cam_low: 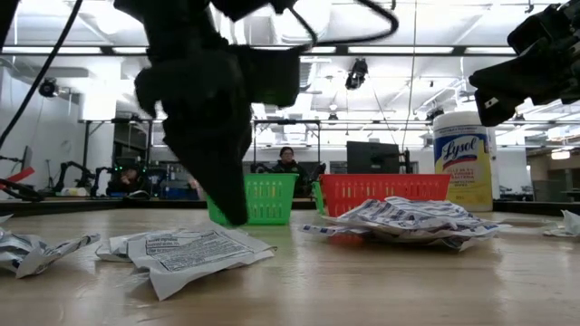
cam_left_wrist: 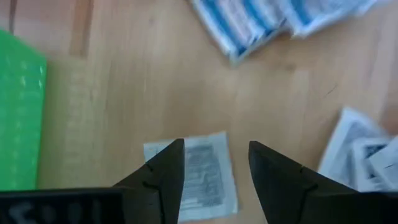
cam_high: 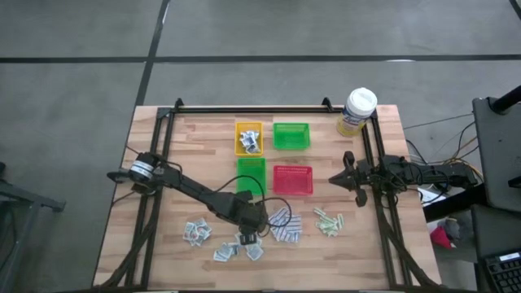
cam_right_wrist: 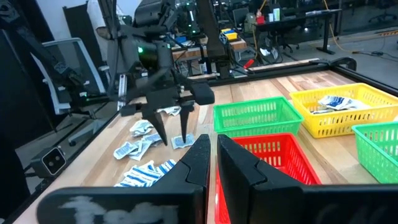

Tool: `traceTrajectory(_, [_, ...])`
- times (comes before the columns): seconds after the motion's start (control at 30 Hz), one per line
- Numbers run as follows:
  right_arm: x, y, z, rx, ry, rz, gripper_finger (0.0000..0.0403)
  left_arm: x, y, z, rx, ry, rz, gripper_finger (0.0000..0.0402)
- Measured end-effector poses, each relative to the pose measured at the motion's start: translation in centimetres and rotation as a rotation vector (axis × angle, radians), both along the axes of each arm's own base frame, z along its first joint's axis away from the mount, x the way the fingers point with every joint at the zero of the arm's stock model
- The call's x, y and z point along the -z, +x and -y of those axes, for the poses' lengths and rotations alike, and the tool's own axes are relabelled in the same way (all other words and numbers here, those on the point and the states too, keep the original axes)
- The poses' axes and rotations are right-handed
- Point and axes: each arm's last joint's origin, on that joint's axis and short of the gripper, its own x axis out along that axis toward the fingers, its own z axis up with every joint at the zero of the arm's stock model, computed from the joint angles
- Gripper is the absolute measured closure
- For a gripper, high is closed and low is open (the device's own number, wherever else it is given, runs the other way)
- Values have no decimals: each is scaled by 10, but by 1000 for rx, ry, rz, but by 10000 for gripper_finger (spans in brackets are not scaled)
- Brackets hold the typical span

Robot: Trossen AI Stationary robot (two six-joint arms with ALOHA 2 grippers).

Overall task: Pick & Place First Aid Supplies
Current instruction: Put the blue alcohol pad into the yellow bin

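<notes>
The left arm reaches out low across the counter, its pincer [cam_high: 248, 233] pointing downward with fingers [cam_left_wrist: 163, 171] spread apart, while the right arm waits at its own side, pincer [cam_high: 336, 178] closed.

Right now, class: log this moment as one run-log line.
left gripper: open, above white-grey sachet | right gripper: shut, idle beside red tray | yellow tray: holds packets

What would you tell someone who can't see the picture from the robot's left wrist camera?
The left gripper hangs open just above a white-grey square paper sachet lying flat on the wooden table, one dark finger on either side. Blue-and-white striped pads lie farther off, and a green plastic tray sits at one edge.
</notes>
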Motion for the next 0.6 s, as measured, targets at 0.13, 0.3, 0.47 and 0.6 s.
traceTrajectory(0.13, [0,0,0,0,0,-1,374,10,2,1,-11,-2,-20,230])
traceTrajectory(0.3, [0,0,0,0,0,1,374,18,3,2,-15,1,-34,230])
traceTrajectory(0.47, [0,0,0,0,0,1,374,19,3,2,-19,5,-34,242])
traceTrajectory(0.6, [0,0,0,0,0,1,374,20,4,3,-14,7,-30,274])
